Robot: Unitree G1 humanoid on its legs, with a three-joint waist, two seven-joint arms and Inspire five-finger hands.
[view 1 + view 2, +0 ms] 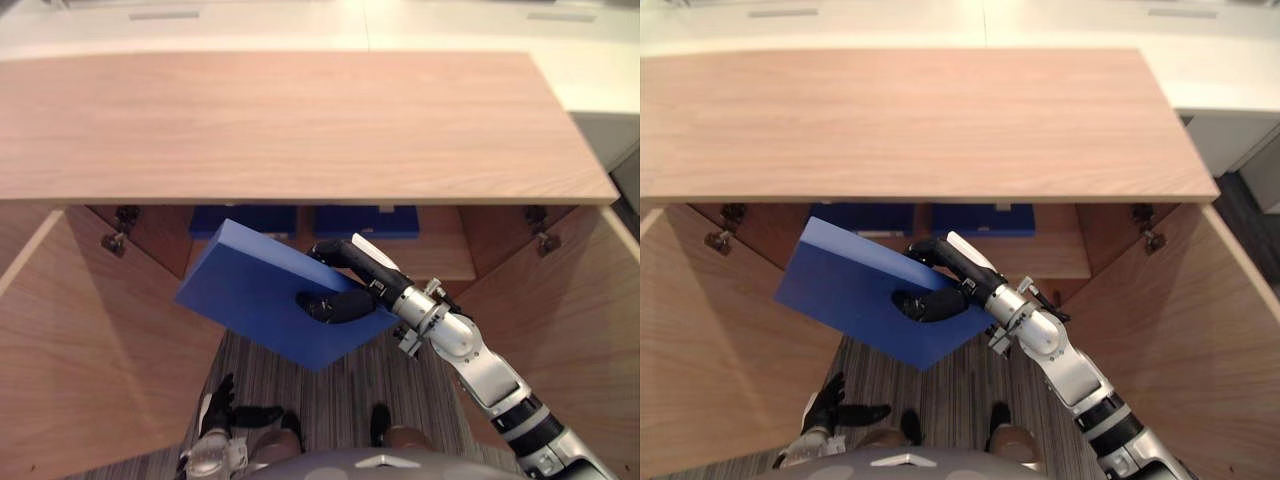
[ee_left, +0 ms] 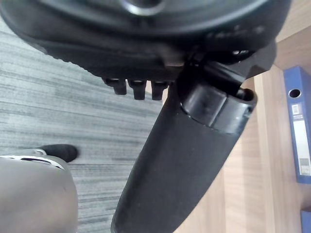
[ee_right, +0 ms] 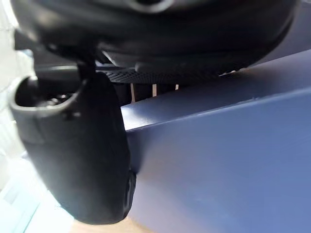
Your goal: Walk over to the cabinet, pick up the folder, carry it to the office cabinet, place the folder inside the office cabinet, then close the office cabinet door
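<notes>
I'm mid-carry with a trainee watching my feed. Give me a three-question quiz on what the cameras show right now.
1. True or false: the flat blue folder already lies on the shelf of the light wooden cabinet.
2. Multiple choice: the cabinet's doors are A) both open, B) both shut, C) only one open.
3. Short answer: what already sits on that shelf?

Key
1. False: the right hand grips it, tilted, in front of the opening.
2. A.
3. Other blue binders.

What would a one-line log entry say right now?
phase: carrying; right hand: grips blue folder; left hand: idle; office cabinet: doors open
</notes>
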